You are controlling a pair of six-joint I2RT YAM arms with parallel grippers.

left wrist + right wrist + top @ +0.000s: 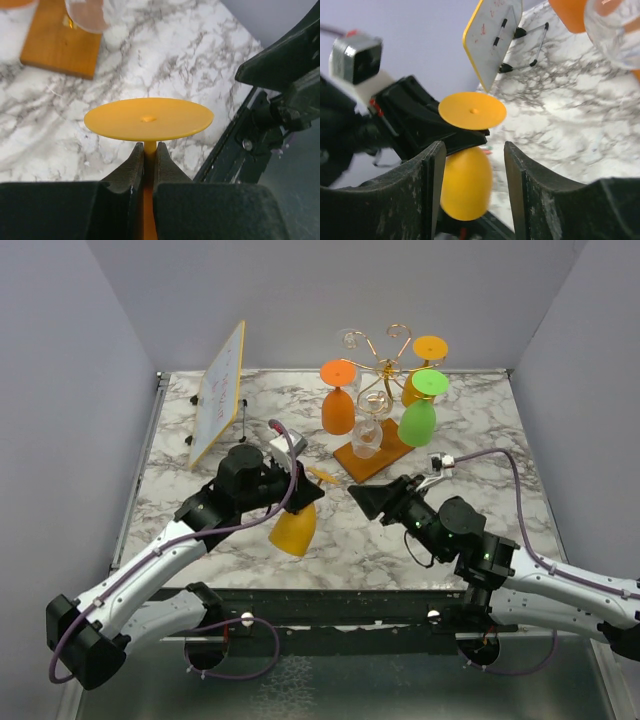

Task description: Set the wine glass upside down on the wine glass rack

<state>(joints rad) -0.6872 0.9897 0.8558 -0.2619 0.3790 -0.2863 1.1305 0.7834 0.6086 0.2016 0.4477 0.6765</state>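
The left gripper point(149, 152) is in front of the wine glass rack point(375, 365), on its near side and a bit to the left. Its jaws are squeezed tight on the thin stem point(149, 146) of the yellow wine glass point(293, 530). The glass is upside down and up off the table point(480, 500). Its flat round foot point(148, 119) is on top, just past the fingertips. Its bowl point(465, 182) hangs down below. The glass is not on the rack. It is near the rack's wooden base point(372, 455) but not touching it.

The right gripper point(474, 147) is also in front of the rack, near the base. Its jaws are wide apart and hold nothing. It points at the yellow glass.

The rack stands on the table, and its gold wire arms curl at the top. Four glasses hang on it upside down. An orange glass point(338, 405) is on the rack's left side. A clear glass point(367, 435) hangs low over the base. A green glass point(418, 418) is on the right side, and an orange-yellow glass point(430, 348) is behind it.

A tilted whiteboard point(220, 390) with a yellow edge stands well to the left of the rack.
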